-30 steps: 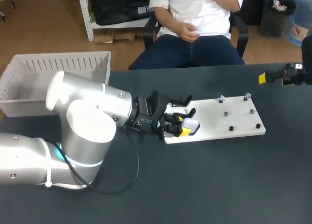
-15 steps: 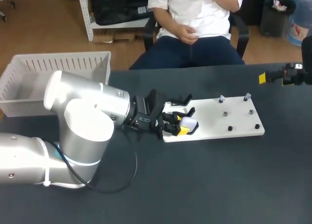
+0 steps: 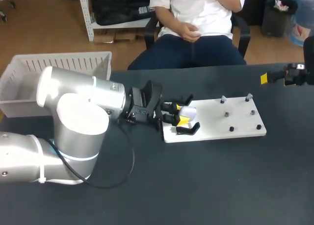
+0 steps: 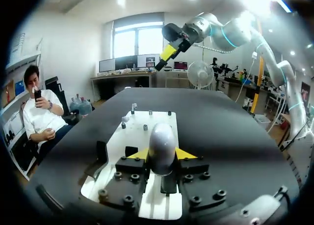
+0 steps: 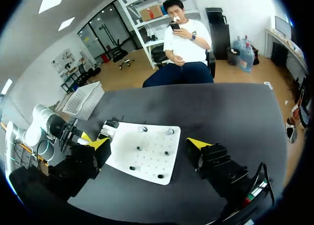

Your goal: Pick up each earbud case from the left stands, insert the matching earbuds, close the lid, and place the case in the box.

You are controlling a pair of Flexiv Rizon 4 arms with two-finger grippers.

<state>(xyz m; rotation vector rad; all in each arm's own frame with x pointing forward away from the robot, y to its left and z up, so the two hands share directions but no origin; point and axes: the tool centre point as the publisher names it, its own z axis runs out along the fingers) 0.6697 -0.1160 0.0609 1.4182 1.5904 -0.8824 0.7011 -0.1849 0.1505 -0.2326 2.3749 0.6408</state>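
Earbud case (image 3: 188, 112), white and rounded, is sitting pinched between the yellow tips of the left claw (image 3: 180, 118), just right of centre in the head view, over the left end of the white board (image 3: 216, 124). It is looking clear of the black stand (image 3: 187, 130) just below it in that frame, though how much gap there is cannot be told. In the left wrist view the tips are pressing on the case from both sides, and its lid is looking closed. The right claw (image 5: 148, 143) is hanging with its fingers spread wide and nothing between them, far off at the upper right of the head view. The box (image 3: 59, 63) is waiting at the upper left, well apart from the case. The main risk, as I am judging it, is coming from the smooth, egg-like shell: held only at two narrow tips, it could be twisting or squirting out during any quick swing. A low path could also be catching the stand and dragging the board across the desk (image 3: 206, 186), upsetting the small pegs at its far end.
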